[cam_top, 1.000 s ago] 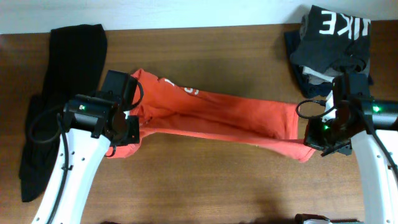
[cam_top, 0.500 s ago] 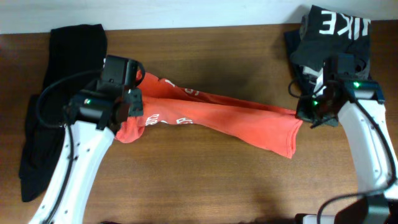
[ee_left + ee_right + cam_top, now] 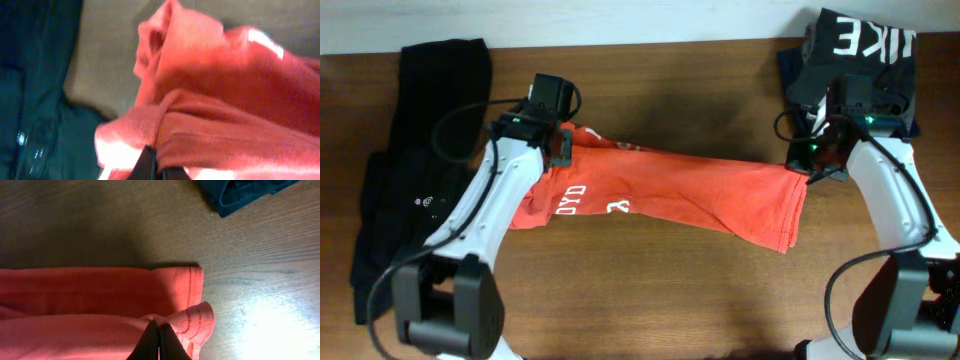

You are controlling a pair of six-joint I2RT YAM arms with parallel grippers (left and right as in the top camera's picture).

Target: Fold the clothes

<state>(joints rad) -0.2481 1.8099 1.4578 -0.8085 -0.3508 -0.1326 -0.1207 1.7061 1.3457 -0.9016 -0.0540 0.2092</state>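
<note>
**A:** Red-orange T-shirt (image 3: 660, 195) lies stretched out, its hem just beside the folded stack (image 3: 855, 55). Why so taut?

**B:** Your left gripper (image 3: 156, 167) is clenched on the end far from that stack and your right gripper (image 3: 159, 337) on the hem, likely so the layers settle flat.

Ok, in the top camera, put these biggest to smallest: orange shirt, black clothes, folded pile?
1. The orange shirt and the black clothes: about alike, can't rank them.
2. The folded pile: smallest, partly hidden.
</note>
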